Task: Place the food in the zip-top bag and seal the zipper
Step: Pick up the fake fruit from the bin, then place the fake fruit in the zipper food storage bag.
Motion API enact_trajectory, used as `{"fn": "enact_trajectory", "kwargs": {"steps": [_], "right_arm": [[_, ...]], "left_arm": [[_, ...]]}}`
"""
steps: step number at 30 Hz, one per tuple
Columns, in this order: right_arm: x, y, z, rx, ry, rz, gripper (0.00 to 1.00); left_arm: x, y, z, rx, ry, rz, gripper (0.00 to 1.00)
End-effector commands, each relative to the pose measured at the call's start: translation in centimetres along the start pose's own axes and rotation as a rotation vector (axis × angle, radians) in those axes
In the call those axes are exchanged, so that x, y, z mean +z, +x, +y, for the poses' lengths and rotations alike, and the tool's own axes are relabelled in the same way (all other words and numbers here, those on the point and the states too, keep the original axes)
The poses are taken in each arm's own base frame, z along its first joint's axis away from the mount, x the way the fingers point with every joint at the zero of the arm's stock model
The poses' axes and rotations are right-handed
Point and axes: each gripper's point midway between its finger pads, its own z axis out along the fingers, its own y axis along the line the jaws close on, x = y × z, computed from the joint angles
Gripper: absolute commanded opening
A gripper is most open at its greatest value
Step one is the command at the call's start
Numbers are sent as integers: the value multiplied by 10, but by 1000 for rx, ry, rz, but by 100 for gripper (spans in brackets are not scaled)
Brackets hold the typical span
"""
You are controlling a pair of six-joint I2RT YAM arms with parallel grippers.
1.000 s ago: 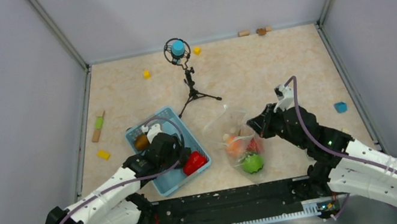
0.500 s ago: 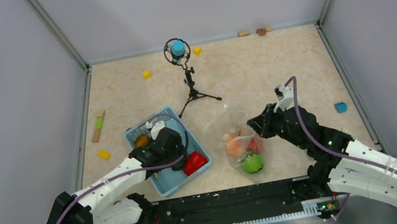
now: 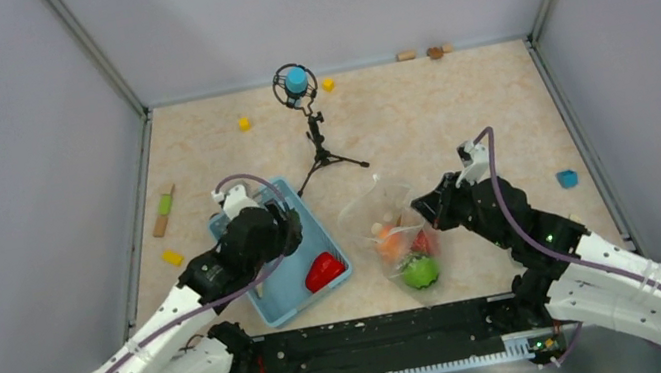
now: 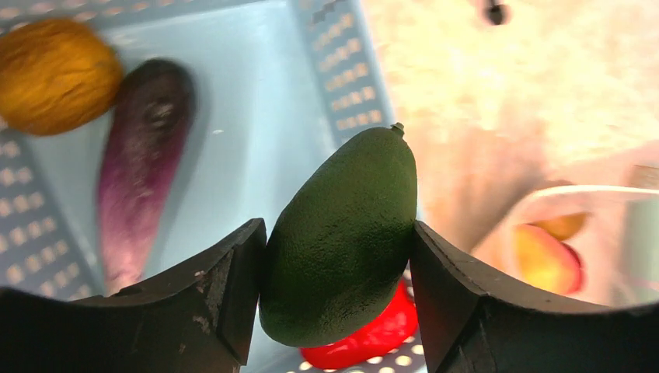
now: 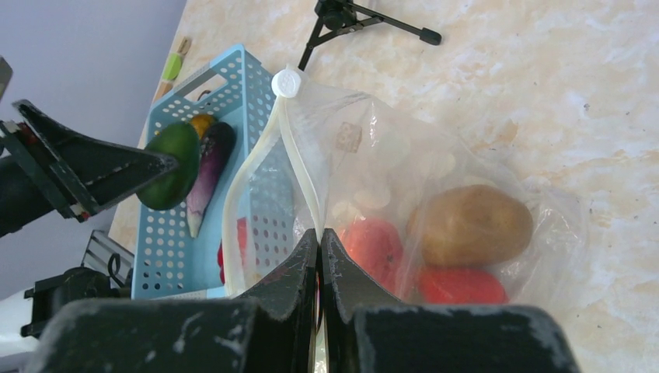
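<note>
- Over the blue basket [image 3: 290, 291], at the left of the table, the left gripper [image 4: 338, 256] has its two dark fingers [image 4: 233, 295] pressed against either side of a dark green avocado [image 4: 342, 233], which it holds stem end away from the wrist
- The avocado hangs above the inside of the basket
- Beneath it in the basket lies a red pepper [image 4: 373, 338], at the near corner in the overhead view [image 3: 323, 270]
- Further back on the basket floor a purple eggplant [image 4: 144, 155] lies lengthwise, with a round orange-brown piece [image 4: 54, 74] just beside its far end
- To the right of the basket, the zip-top bag [image 3: 382, 213] sits on the marbled table, clear plastic with white dots, its mouth turned towards the basket
- The right gripper [image 5: 319, 249] is pinched tight on the zipper [image 5: 291, 155], the pale strip running straight down into its closed fingers, and holds that edge of the mouth up
- A white round slider [image 5: 286, 82] sits at the far end of the strip
- Inside the bag rest a brown potato [image 5: 470, 224], an orange-red round piece [image 5: 373, 241] touching it, a red piece [image 5: 462, 286] below them, and a bright green round fruit [image 3: 419, 271] at the near end
- Behind the basket and bag stands a small black tripod [image 3: 319, 143] with a blue-topped head
- A green-and-orange stick [image 3: 164, 211] and a yellow cube [image 3: 173, 257] lie left of the basket, well apart from the bag
</note>
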Motion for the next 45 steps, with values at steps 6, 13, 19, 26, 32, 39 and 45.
{"fn": "enact_trajectory", "kwargs": {"steps": [6, 13, 19, 26, 32, 39, 45], "right_arm": [[-12, -17, 25, -18, -133, -44, 2], [-14, -12, 41, -38, -213, -6, 2], [-16, -10, 49, -50, -256, 11, 2], [-20, -13, 51, -52, -273, -2, 2], [-22, -15, 50, -49, -270, -13, 2], [-22, -16, 47, -53, -254, -20, 2], [-21, -16, 45, -56, -247, -19, 2]], "left_arm": [[-33, -23, -134, 152, 590, 26, 23], [-43, 5, -181, 317, 719, 101, 18], [-51, 27, -208, 445, 810, 134, 18], [-36, 47, -222, 508, 818, 205, 25], [-32, 55, -230, 542, 831, 235, 61], [-33, 57, -231, 547, 842, 243, 86], [-40, 56, -228, 542, 858, 236, 90]]}}
